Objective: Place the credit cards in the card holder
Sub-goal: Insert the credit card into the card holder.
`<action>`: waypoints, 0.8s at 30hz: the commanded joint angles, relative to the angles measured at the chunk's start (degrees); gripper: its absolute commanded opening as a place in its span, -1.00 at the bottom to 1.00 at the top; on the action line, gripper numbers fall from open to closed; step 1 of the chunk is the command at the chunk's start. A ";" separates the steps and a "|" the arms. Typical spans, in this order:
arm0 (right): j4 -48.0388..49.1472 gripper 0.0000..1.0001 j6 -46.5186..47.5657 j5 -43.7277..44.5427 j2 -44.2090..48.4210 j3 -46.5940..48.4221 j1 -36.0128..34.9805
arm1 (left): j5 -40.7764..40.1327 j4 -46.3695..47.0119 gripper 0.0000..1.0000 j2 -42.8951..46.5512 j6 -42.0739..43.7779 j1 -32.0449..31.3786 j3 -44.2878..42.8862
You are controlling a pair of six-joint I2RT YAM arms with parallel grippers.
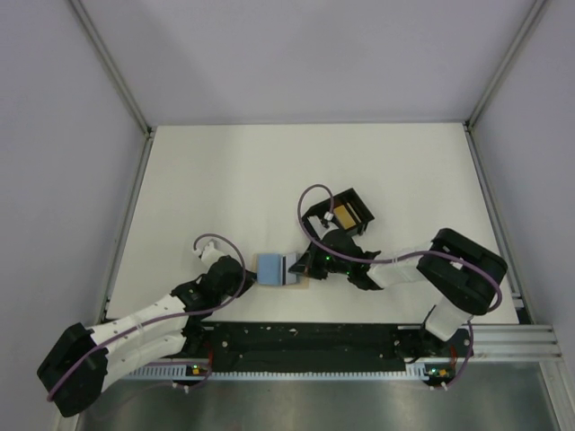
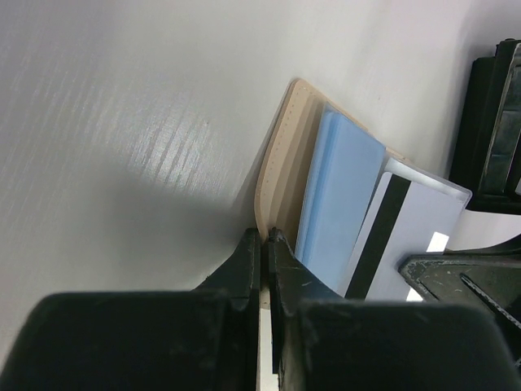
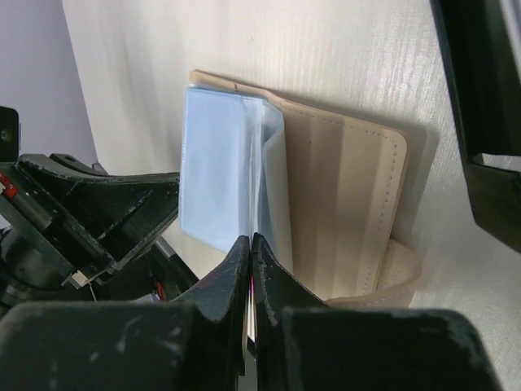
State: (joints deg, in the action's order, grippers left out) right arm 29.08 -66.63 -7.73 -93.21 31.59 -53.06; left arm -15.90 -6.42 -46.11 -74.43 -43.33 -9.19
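The tan card holder [image 2: 281,163] lies on the white table, and my left gripper [image 2: 262,236] is shut on its left edge. Light blue plastic sleeves sit in the holder. A pale card with a black stripe [image 2: 415,228] overlaps them. My right gripper [image 3: 247,239] is shut on that pale card [image 3: 220,171], which lies over the holder [image 3: 342,204]. In the top view the left gripper [image 1: 244,276] and the right gripper [image 1: 304,264] face each other across the blue sleeves [image 1: 269,268]. A yellow-orange card [image 1: 344,215] lies in a black tray.
The black square tray [image 1: 358,199] stands just behind the right gripper. Grey walls and metal rails border the table on the left, right and back. The arm bases sit along the near edge.
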 commanded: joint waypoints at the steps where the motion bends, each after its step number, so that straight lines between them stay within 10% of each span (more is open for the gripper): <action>1: 1.84 -1.00 -1.04 -0.71 -1.97 1.81 0.32 | 0.61 -0.97 -1.00 0.23 0.17 -0.26 0.84; 24: -11.84 -1.00 2.11 1.74 -6.38 7.87 -1.35 | 1.22 0.09 -1.00 0.23 1.49 -0.35 0.49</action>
State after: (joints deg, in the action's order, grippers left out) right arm 25.50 -65.52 -8.62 -99.29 38.70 -53.41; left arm -15.75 -6.26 -46.11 -73.78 -43.33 -9.19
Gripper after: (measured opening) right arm 0.004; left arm 0.023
